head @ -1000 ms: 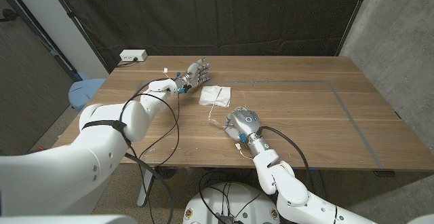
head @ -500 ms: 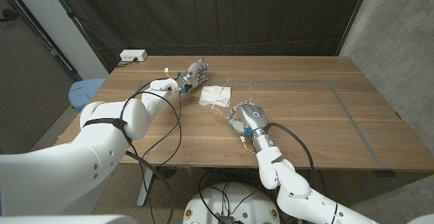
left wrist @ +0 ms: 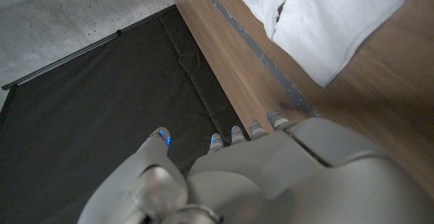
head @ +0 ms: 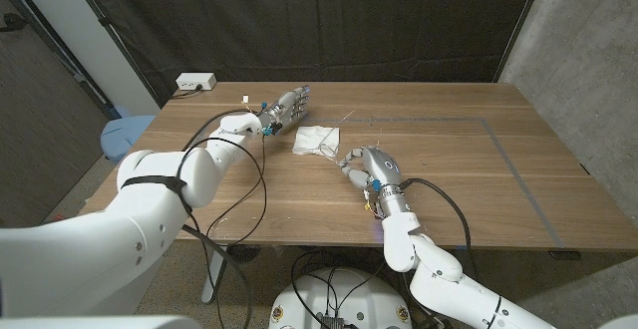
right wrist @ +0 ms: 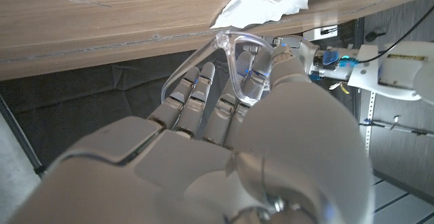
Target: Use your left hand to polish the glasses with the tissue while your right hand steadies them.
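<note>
right wrist view: glasses [right wrist: 239, 66] gripped among right hand [right wrist: 230, 122] fingers [right wrist: 195, 88].

1. The right hand [head: 364, 163] has moved up the table toward the tissue [head: 315, 139].
2. It has lifted the clear glasses [right wrist: 234, 54] off the wood.
3. The left hand [head: 287, 107] has tilted slightly upward.

Setting: robotics lab or test cell. Evidence: wooden table [head: 449, 160] with taped work zone; black curtain backdrop [head: 319, 25]; bare concrete wall [head: 578, 40]; white power box [head: 195, 83] on the table's far corner; loose cables [head: 239, 199] along the robot arm
</note>
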### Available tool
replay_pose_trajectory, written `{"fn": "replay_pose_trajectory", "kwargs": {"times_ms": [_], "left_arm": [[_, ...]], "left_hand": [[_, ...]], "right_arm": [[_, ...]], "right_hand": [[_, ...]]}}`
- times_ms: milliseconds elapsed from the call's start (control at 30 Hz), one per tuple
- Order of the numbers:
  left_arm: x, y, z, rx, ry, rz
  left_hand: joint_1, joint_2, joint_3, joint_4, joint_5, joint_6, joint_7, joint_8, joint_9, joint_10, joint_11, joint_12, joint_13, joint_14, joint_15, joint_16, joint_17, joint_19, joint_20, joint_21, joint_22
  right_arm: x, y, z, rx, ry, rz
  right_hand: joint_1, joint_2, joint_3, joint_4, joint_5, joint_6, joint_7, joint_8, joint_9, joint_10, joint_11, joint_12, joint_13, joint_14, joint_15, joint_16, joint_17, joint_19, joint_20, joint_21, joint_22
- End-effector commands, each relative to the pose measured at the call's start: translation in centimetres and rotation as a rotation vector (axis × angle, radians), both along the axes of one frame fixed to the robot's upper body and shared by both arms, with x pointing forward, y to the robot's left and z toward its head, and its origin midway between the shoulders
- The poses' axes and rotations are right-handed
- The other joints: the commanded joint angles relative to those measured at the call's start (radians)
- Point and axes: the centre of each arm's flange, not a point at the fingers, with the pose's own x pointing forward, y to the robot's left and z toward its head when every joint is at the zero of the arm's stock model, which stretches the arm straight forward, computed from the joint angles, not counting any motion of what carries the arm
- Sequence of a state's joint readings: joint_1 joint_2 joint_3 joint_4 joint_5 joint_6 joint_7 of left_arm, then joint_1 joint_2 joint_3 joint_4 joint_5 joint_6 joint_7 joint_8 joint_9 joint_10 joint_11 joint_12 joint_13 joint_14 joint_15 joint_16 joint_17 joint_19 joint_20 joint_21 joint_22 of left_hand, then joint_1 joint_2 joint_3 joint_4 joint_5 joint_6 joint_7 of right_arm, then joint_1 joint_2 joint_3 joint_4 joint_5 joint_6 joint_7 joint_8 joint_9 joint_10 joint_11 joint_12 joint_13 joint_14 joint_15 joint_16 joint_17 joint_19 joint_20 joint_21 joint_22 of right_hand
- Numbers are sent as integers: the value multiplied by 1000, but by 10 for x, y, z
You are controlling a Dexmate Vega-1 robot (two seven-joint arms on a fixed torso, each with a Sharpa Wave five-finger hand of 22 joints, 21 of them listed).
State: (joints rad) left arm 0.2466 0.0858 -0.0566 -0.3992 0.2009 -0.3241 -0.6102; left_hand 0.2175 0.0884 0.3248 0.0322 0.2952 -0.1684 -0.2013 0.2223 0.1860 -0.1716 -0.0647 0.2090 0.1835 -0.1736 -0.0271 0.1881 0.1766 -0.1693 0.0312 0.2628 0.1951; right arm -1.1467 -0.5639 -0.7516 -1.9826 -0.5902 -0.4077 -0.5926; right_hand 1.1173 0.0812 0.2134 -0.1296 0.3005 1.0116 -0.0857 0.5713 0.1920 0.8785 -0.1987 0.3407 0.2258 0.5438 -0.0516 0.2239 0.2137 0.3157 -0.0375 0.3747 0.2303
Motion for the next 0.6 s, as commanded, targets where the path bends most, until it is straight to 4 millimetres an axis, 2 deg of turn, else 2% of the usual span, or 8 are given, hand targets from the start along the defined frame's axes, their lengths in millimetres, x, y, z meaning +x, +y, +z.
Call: {"fn": "replay_pose_trajectory", "kwargs": {"times_ms": [33,233,300,333,400,500,533,600], "left_arm": [[-15,2,13,178,-132,37],[-23,4,17,243,-166,82],[-25,6,19,270,-178,93],[-27,6,20,289,-189,103],[-31,8,23,333,-209,126],[-35,10,28,411,-217,147],[-37,11,30,442,-215,150],[-40,12,35,503,-212,156]], "left_hand": [[64,-18,11,-46,-15,34,-1,12,1,-2,-5,4,5,-76,-2,-7,1,-20,-2,-9,0],[137,-33,19,-97,-33,99,29,26,3,27,5,13,7,-66,16,0,3,-19,10,-12,3],[165,-40,20,-115,-40,127,38,31,4,53,-10,21,8,-47,19,6,5,-15,19,-12,4],[194,-51,19,-135,-48,162,44,38,5,91,-21,32,10,4,11,23,9,-2,29,-7,7],[223,-57,20,-151,-52,198,56,44,5,143,-41,48,12,56,17,40,17,15,44,2,11],[252,-64,23,-167,-52,210,54,43,5,168,-59,53,13,87,23,50,24,29,46,8,14],[260,-66,23,-171,-52,207,59,40,5,168,-54,52,13,89,32,51,26,29,53,8,14],[285,-74,24,-183,-48,197,46,32,5,169,-62,49,13,95,29,52,31,28,53,9,16]], "right_arm": [[1,-10,3,172,43,100],[3,-12,4,222,53,133],[3,-14,4,238,57,144],[3,-14,5,246,58,147],[4,-15,5,255,58,150],[3,-17,6,259,52,148],[2,-17,7,261,51,146],[2,-18,7,267,52,147]], "right_hand": [[6,15,-4,2,2,48,15,18,56,12,-1,10,4,11,-178,-6,2,1,-88,4,1],[5,16,-5,3,3,46,17,18,59,14,-1,10,5,13,-178,-7,1,-1,-86,4,2],[5,16,-6,4,3,45,17,18,60,14,-1,10,5,13,-178,-8,1,-1,-85,5,2],[5,17,-6,4,3,46,17,19,60,15,-1,10,5,13,-178,-8,1,-1,-84,5,2],[5,17,-6,4,4,45,18,18,60,16,-1,10,6,14,-178,-9,1,-2,-84,5,2],[5,17,-7,4,4,44,19,19,62,16,-1,10,6,14,-178,-10,0,-3,-82,5,2],[5,17,-7,4,4,45,18,19,62,16,-1,11,6,14,-178,-10,0,-3,-82,6,2],[6,18,-7,4,5,43,17,18,62,17,-1,11,7,14,-178,-11,0,-4,-81,6,2]]}}
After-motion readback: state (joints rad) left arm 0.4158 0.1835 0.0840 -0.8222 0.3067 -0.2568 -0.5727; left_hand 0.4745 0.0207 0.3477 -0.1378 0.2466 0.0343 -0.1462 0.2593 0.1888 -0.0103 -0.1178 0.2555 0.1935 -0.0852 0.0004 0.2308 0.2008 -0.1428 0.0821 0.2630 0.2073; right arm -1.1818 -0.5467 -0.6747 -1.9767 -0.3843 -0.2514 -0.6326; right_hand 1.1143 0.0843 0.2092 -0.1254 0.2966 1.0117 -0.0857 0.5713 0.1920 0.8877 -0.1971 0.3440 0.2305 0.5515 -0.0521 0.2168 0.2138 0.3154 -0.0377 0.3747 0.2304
